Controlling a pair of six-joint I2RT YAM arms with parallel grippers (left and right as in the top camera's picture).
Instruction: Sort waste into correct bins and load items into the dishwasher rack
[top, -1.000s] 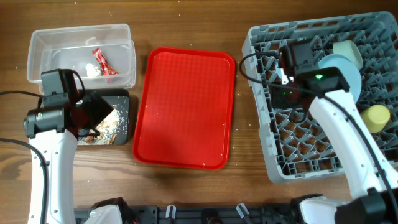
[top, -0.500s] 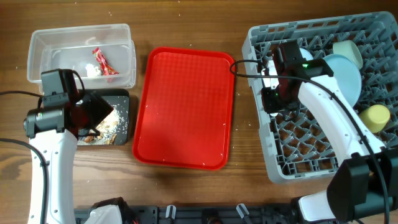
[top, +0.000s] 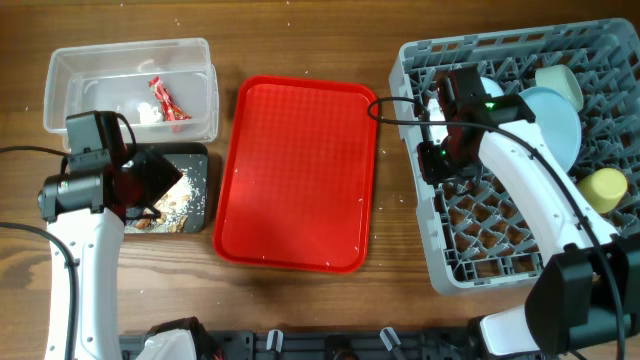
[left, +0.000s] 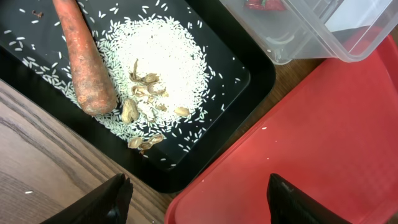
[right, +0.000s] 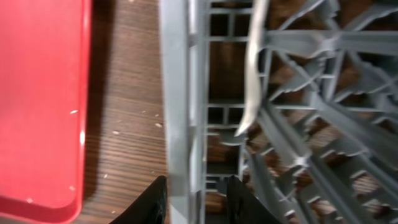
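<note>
The grey dishwasher rack (top: 500, 250) holds a light blue plate (top: 555, 120), a pale bowl (top: 560, 80) and a yellow cup (top: 605, 188). A white spoon (right: 252, 74) lies on the grid just inside the rack's left wall (right: 177, 93). My right gripper (top: 432, 160) hovers over that wall, narrowly open and empty (right: 196, 186). My left gripper (left: 199, 186) stands wide open and empty over the near corner of the black tray (left: 249, 81), which holds a carrot (left: 84, 62) and rice (left: 165, 62). A red wrapper (top: 162, 98) lies in the clear tub (top: 60, 70).
A flat red serving tray (top: 300, 170) lies between the bins and the rack, its corner under my left gripper (left: 311, 155). Some nut-like scraps (left: 140, 109) sit in the rice. A strip of bare wood separates the red tray from the rack wall.
My right gripper has moved left and toward the front, from over the rack's inside to its left wall. The left arm has stayed still.
</note>
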